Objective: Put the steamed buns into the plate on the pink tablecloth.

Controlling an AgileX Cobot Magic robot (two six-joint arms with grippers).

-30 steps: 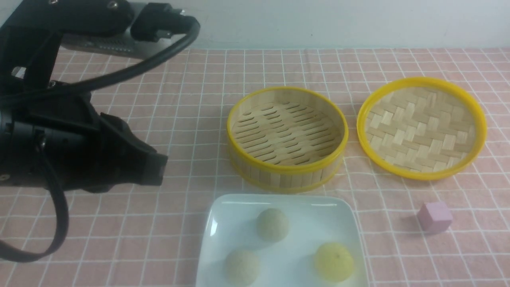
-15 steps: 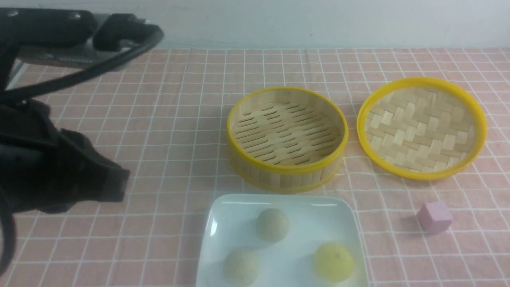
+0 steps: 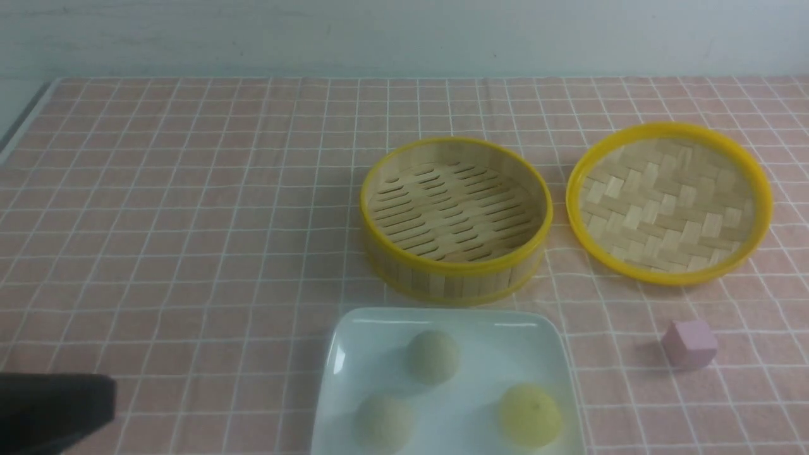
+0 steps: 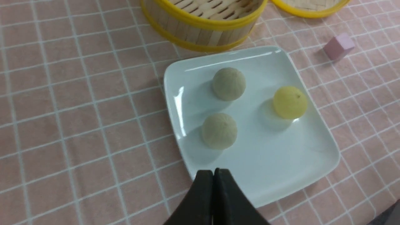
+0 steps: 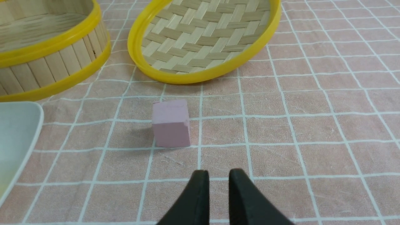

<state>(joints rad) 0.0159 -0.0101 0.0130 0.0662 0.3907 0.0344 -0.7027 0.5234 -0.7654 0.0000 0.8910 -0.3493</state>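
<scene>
1. Three steamed buns (image 3: 442, 385) on the white square plate (image 3: 354, 335): two pale beige, one yellow-green (image 3: 529, 415), all apart from one another.
2. Plate flat on the pink tablecloth (image 3: 189, 221), at the near edge of the front view, just in front of the bamboo steamer basket (image 3: 455, 218).
3. Basket bare inside, slatted floor showing; woven lid (image 3: 669, 202) upturned just beside it on the right.
4. Small pink cube (image 3: 689, 342) on the cloth, near the lid's front rim and right of the plate.
5. Left gripper (image 4: 213, 175) pressed fully together, nothing between the fingertips, tips above the plate's near edge in the left wrist view, clear of the buns.
6. Right gripper (image 5: 216, 178) parted by a narrow gap, pinching nothing, above bare cloth near the cube.
7. Only a dark corner of the left arm (image 3: 54, 411) visible at the lower left of the front view.
</scene>
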